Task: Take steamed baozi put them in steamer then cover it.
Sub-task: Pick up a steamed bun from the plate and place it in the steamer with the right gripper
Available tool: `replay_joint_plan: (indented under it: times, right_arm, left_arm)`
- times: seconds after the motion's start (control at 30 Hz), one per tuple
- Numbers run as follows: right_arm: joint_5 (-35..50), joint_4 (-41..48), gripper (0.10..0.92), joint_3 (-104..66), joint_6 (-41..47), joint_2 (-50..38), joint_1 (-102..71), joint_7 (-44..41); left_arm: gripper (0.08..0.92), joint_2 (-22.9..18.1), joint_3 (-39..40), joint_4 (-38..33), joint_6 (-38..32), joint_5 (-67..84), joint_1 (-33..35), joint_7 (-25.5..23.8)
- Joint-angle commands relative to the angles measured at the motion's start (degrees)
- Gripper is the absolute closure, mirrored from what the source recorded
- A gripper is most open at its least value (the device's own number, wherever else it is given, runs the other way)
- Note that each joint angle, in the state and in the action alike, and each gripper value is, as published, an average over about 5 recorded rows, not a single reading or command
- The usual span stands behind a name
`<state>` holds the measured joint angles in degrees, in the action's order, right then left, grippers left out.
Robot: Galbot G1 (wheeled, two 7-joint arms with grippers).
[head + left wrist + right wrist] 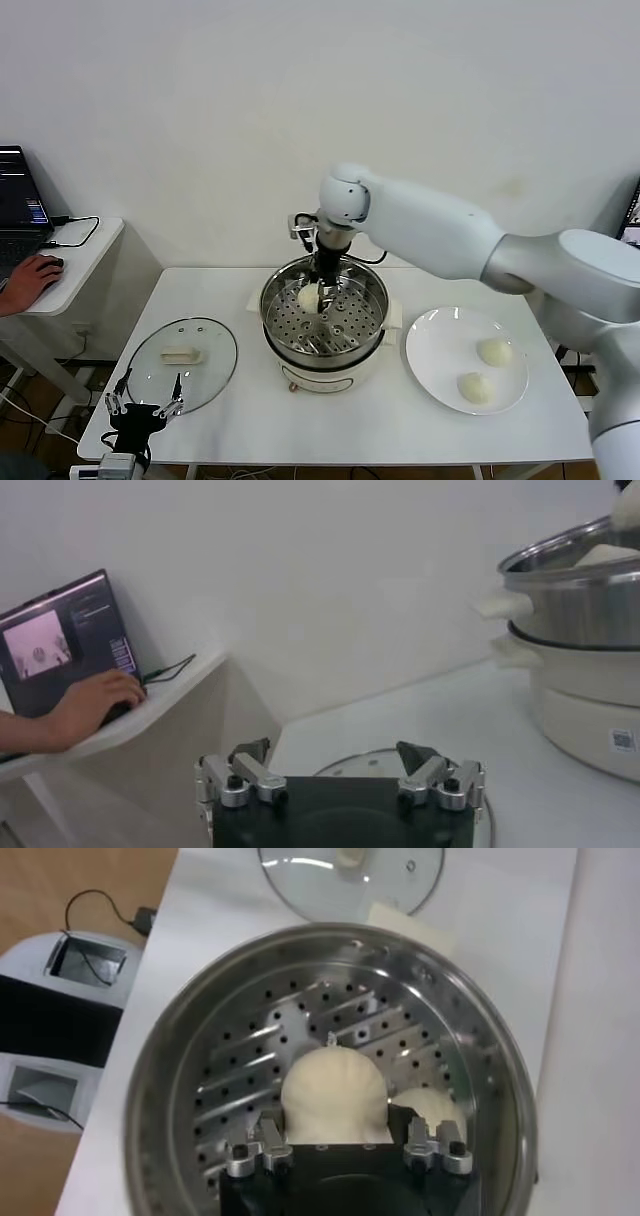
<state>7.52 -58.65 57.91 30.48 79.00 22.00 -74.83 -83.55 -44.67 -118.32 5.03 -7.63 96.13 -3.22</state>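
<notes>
Baozi (334,1093) clamped in right gripper (340,1148) inside steamer (200,1048) — left gripper (340,775) open, parked near lid (185,360).

Head camera overlooks table; only right wrist camera closely views steamer (330,1048).

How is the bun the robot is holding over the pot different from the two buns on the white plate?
The held bun sits between the right gripper fingers inside the steamer; the plate buns lie free on the white plate, untouched. The held one is above the perforated tray; the plate pair rest on a flat surface beside the pot. All look alike: round, smooth, cream-white.
</notes>
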Motion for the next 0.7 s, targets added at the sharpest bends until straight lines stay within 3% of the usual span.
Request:
replay_joint_plan:
  times: [0.03,0.4,0.7]
  right_arm:
    - [-3.5,6.6,0.406,-1.2,-0.4,6.6,-3.3,0.6]
    - [-4.4,7.8,0.405,-2.1,-0.7,8.0,-4.5,1.0]
    - [-4.6,5.2,0.227,-3.2,-0.2,4.8,-4.5,1.4]
  left_arm:
    - [0.177,0.2,0.0,0.1,0.0,0.1,-0.1,0.0]
    - [0.177,0.8,0.1,1.1,-0.1,0.2,-0.1,0.0]
    - [0.177,0.9,0.0,1.1,-0.1,0.2,-0.2,-0.1]
